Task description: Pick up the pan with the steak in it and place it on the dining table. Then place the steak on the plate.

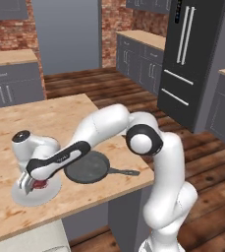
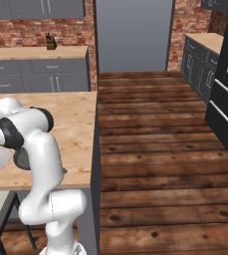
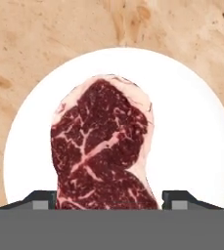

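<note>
Hand (image 3: 107,195) positioned low over the round pale plate (image 3: 191,141), fingers either side of the marbled red steak (image 3: 101,146); actual grip cannot be told. Plate sits on the light wood-grain worktop (image 1: 60,118). Dark grey frying pan (image 1: 87,167) just beside, empty.

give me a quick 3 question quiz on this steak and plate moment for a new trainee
1. True or false: the pan sits on the dining table with nothing in it.
2. Multiple choice: in the hand view, the steak lies over which surface? A) the bare wood B) the plate C) the pan
3. Short answer: where do the tips of the pincer stand relative to the steak?

Key
1. False; the pan lies empty on the wood island top, beside the plate.
2. B; white plate shows all round the steak.
3. One tip on each side of the steak's near end, which lies between them.
</note>
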Available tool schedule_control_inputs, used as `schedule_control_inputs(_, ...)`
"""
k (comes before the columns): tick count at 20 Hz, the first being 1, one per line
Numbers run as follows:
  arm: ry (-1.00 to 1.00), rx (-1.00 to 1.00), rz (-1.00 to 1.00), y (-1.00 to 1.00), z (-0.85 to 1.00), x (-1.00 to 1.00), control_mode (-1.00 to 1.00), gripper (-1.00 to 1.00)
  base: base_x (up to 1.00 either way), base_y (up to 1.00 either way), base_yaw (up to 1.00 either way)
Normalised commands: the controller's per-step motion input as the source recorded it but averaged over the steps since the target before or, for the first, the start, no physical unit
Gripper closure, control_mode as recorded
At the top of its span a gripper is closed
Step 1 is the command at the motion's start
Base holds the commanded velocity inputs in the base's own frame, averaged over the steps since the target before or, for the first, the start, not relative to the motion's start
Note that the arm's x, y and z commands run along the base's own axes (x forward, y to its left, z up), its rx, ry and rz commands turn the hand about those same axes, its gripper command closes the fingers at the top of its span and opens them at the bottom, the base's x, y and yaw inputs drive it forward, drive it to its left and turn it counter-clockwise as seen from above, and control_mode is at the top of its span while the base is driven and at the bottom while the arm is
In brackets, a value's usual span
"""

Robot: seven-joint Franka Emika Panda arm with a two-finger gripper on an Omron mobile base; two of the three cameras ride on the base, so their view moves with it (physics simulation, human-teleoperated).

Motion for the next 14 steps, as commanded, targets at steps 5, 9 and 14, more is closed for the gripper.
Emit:
schedule_control_inputs(5, 0.00, 0.12, -0.07, -0.11, 0.56, -0.02, -1.00, -1.00, 0.00, 0.00, 0.00)
schedule_control_inputs(9, 0.00, 0.19, -0.07, -0.42, 0.69, -0.23, -1.00, -1.00, 0.00, 0.00, 0.00)
schedule_control_inputs(14, 0.00, 0.27, -0.03, -0.79, 0.59, -0.45, -1.00, -1.00, 0.00, 0.00, 0.00)
